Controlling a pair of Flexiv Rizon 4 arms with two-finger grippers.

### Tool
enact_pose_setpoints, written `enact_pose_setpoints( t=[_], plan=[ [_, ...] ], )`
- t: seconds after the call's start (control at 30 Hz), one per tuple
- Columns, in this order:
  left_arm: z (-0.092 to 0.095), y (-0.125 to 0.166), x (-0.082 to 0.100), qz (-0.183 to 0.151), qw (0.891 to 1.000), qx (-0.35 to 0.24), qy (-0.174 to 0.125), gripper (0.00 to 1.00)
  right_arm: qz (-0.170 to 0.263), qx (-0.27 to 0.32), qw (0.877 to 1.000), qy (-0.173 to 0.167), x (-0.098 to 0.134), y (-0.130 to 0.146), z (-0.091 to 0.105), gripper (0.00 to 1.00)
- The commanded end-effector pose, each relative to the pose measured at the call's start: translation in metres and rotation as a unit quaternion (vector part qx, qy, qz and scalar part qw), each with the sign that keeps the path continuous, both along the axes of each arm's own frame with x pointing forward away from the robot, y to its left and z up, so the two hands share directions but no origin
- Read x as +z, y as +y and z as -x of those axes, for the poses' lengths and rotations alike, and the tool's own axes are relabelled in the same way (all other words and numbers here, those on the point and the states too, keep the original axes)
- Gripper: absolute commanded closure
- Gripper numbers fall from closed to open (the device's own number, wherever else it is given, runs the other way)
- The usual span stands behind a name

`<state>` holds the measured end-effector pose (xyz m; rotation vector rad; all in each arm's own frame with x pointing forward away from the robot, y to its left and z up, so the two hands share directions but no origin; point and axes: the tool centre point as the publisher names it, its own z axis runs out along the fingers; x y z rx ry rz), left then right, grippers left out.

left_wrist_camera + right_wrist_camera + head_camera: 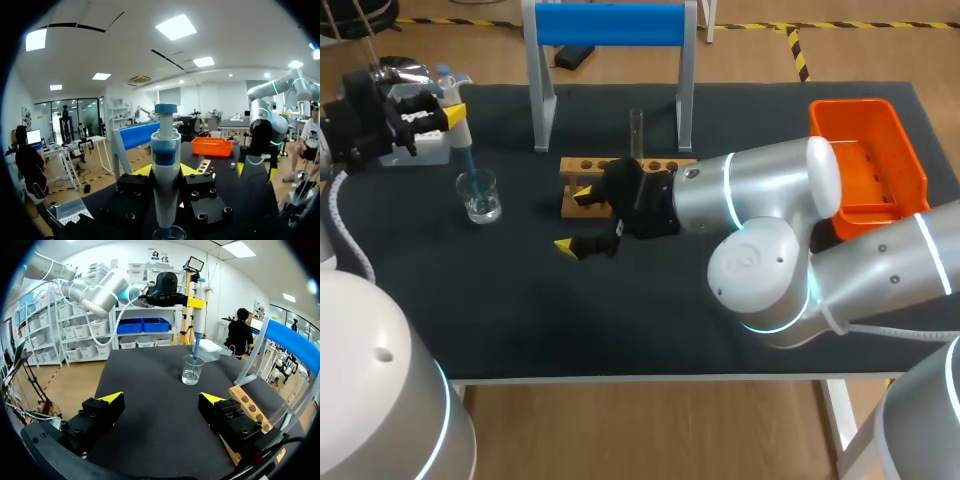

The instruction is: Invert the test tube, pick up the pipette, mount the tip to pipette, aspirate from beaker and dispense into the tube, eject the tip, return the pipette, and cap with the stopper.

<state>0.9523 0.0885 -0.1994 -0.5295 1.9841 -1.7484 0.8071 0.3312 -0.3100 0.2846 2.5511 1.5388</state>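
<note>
The pipette (461, 138) is clamped in the left pincer (448, 112), its tip inside the beaker (479, 194), and the right pincer (576, 222) is seen spread apart at three o'clock from it.

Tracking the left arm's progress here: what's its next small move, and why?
Likely aspirate in place: the left gripper holds the pipette upright, its blue tip reaches down into the beaker, and the test tube stands upright in the rack.

A wet-lab bench fitted out for robots. The black tabletop (620, 310) carries a pipette (165, 167), a glass beaker (479, 195), a wooden rack (665, 164) with a test tube (636, 128), and an orange bin (870, 160). A left arm (390, 390) and a right arm (770, 190) of silver metal stand over it.
</note>
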Motion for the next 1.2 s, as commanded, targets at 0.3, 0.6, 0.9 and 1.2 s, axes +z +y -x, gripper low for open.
enact_pose_setpoints(
  t=[0.3,0.6,0.9,1.2],
  plan=[
    [0.0007,0.0006,0.0000,0.000,1.000,0.000,-0.001,1.00,-0.001,0.001,1.000,0.001,-0.0002,-0.0015,-0.0001,0.00],
    [0.0005,-0.0007,-0.0015,-0.003,1.000,-0.003,0.001,1.00,-0.001,0.001,1.000,0.001,-0.0002,-0.0015,-0.0001,0.00],
    [0.0004,-0.0007,-0.0019,-0.004,1.000,-0.004,0.001,1.00,-0.001,0.001,1.000,0.001,-0.0002,-0.0015,-0.0001,0.00],
    [0.0004,-0.0004,-0.0026,-0.008,1.000,-0.005,0.003,1.00,-0.001,0.001,1.000,0.001,-0.0002,-0.0015,-0.0001,0.00]
  ],
)
